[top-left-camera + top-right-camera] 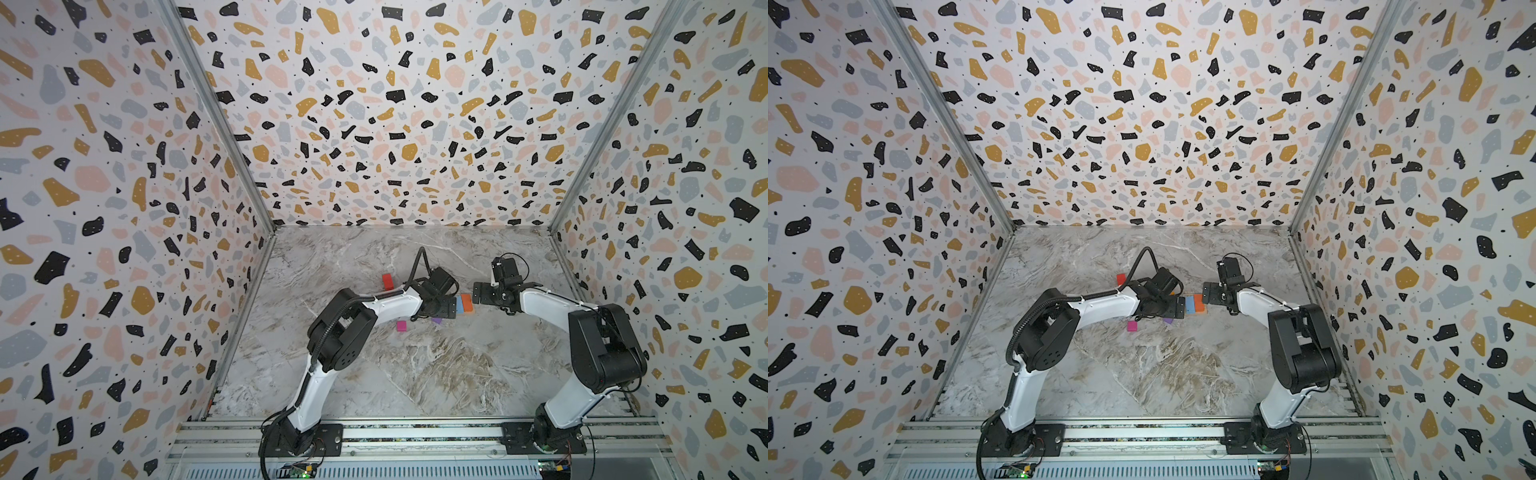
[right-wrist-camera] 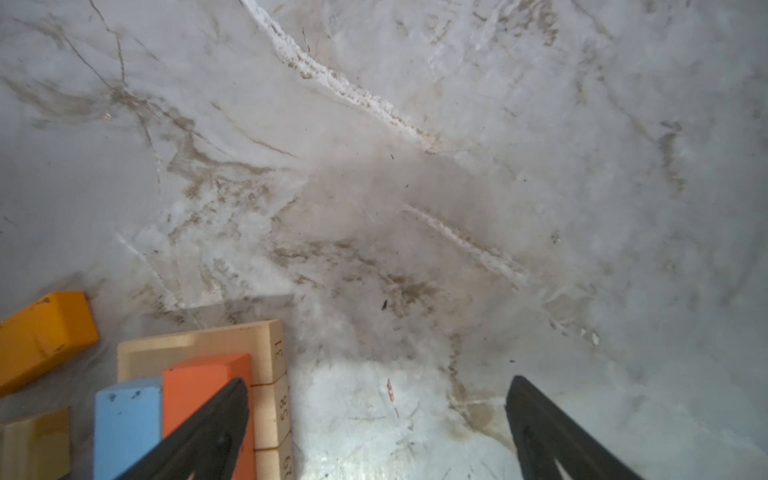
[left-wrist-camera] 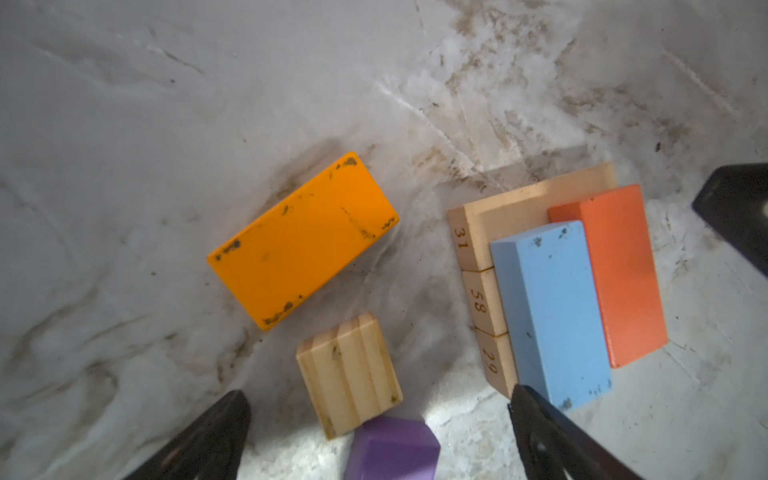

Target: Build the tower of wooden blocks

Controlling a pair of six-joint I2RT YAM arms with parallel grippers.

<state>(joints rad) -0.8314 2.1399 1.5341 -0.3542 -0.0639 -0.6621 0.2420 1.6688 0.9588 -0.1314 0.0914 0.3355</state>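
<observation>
Checking both top views first, I find the tower [image 1: 463, 304] near the middle of the table [image 1: 415, 374], between the left gripper [image 1: 448, 309] and the right gripper [image 1: 478, 293]. From there it reads only as a blue block [image 1: 1190, 304] and an orange-red block [image 1: 1199, 302] side by side, the left arm covering what lies beside them. The left wrist view supplies the rest: three tan bars [image 3: 478, 299], stamped 31, 58 and 29, lie flush as a base, with the two coloured blocks lying across them, touching each other. That view also shows an orange bar [image 3: 303, 241] flat on the table apart from the stack, a tan cube [image 3: 349, 374] near it, and a purple cube [image 3: 395, 449] just beside the tan cube. The left fingers [image 3: 224, 436] stand spread wide, the tan cube in the gap with clearance on each side; nothing is gripped. The right wrist view shows the right fingers [image 2: 540, 424] likewise apart over bare table, nothing between them. One finger overlaps the orange-red block in the picture, and I cannot tell whether it touches. Only the top views show a red block [image 1: 387, 281] beyond the left arm and a magenta cube [image 1: 401, 325] on its near side, both apart from the stack.
</observation>
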